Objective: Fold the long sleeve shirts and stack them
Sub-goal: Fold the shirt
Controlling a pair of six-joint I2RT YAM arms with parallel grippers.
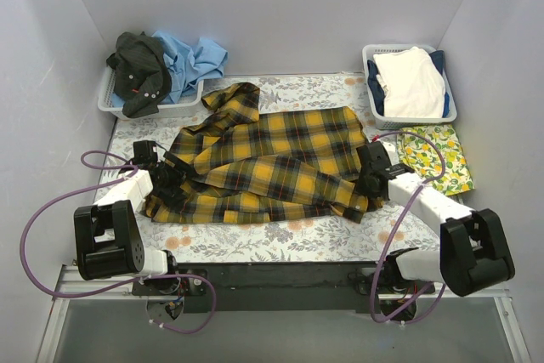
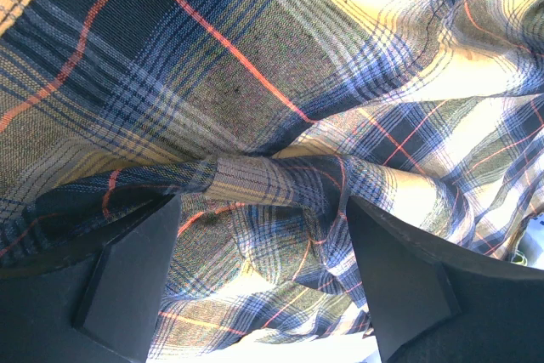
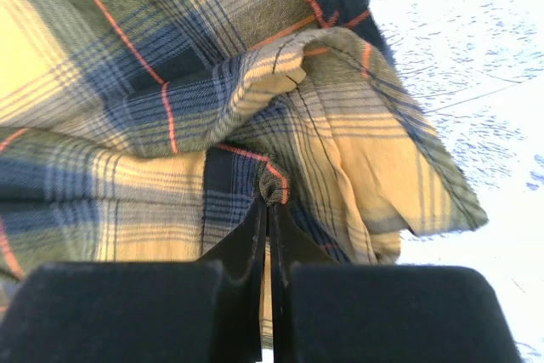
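- The yellow-and-black plaid shirt (image 1: 272,163) lies spread, rumpled, in the middle of the flowered table cover (image 1: 255,244)
- Its long axis runs left to right across the table, slightly slanted; a sleeve points to the far left corner and the wide body reaches to the right
- 1 long fold of the shirt crosses the near half, from the left edge toward the right edge
- The right gripper (image 3: 270,197) sits at the shirt's near right edge, its fingers clenched together on a small pinch of plaid cloth
- The left gripper (image 2: 263,210) is at the shirt's near left edge, released, its jaws standing wide with a ridge of plaid cloth between them
- At the far left a basket (image 1: 174,110) holds a dark shirt (image 1: 140,70) and a light blue shirt (image 1: 195,57), both crumpled
- At the far right a 2nd basket (image 1: 367,82) holds a folded white cloth (image 1: 412,82) over something dark blue
- Just in front of that basket a lemon-print cloth (image 1: 438,155) lies flat, beside the right arm
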